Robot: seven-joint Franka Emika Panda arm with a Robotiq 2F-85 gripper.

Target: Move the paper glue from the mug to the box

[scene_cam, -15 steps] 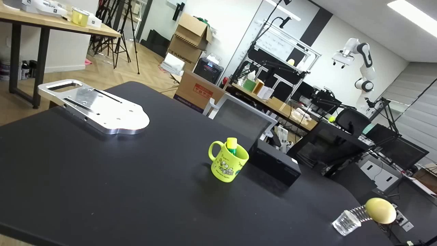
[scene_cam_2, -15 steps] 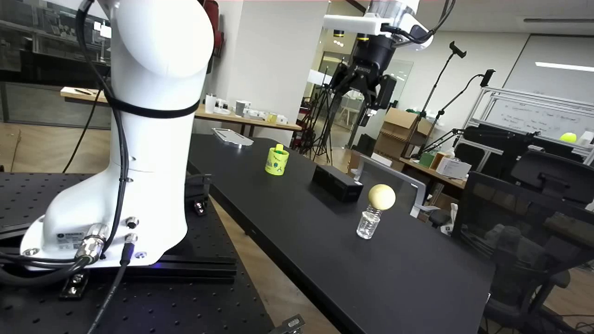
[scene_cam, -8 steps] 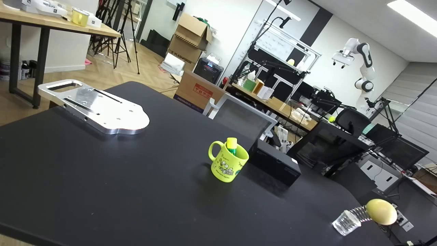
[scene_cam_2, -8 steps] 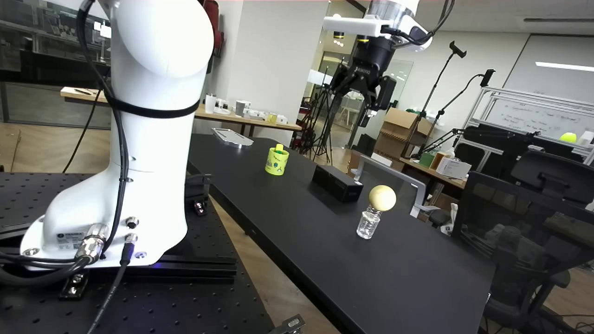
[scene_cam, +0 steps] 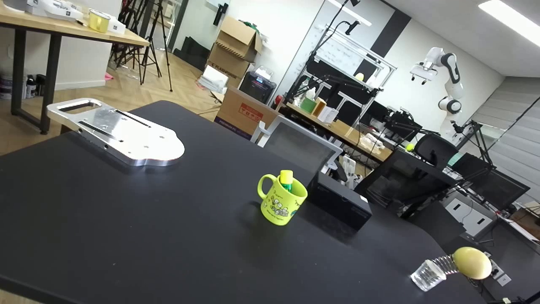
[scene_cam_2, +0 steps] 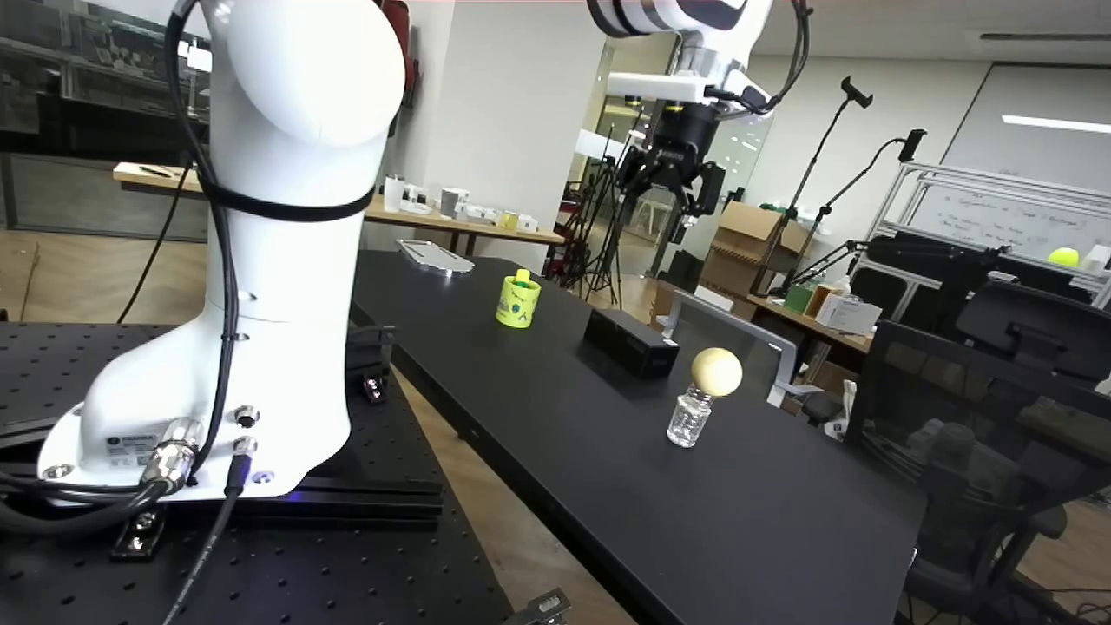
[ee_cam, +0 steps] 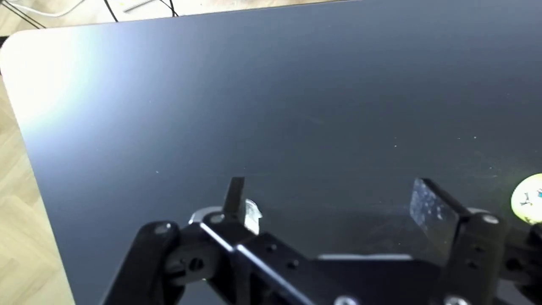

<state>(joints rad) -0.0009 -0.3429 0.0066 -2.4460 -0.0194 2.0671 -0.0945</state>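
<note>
Exterior views show mug between plate and box.

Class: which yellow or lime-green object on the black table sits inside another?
The paper glue, poking up out of the lime-green mug. The mug itself rests on the black table, and the pale-yellow ball is mounted on a coiled spring.
</note>
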